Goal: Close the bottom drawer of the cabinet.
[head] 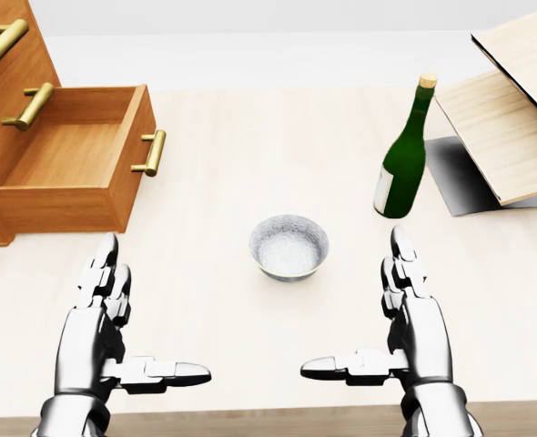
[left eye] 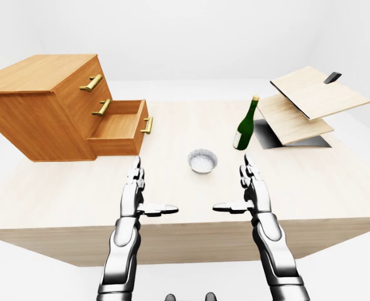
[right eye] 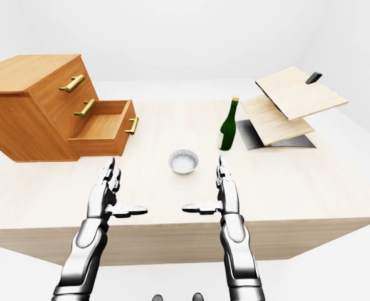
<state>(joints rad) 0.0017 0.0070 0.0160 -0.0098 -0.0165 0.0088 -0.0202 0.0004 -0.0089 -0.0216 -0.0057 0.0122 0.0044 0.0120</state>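
Note:
A wooden cabinet (left eye: 44,106) stands on the table at the left of the left-eye view, with three brass-handled drawers. Its bottom drawer (head: 73,164) is pulled far out and looks empty; its handle (head: 151,153) faces right. The two upper drawers are shut. My left hand (head: 114,319) hovers open over the table, below the drawer in the head view, thumb pointing inward. My right hand (head: 396,314) is open too, mirrored at the lower right. Neither hand touches anything.
A small grey bowl (head: 288,247) sits between the hands, a little above them. A green wine bottle (head: 403,159) stands upright at the right. Tilted wooden boards (left eye: 310,100) over a dark plate lie at the far right. The table's near edge (left eye: 185,235) runs below the hands.

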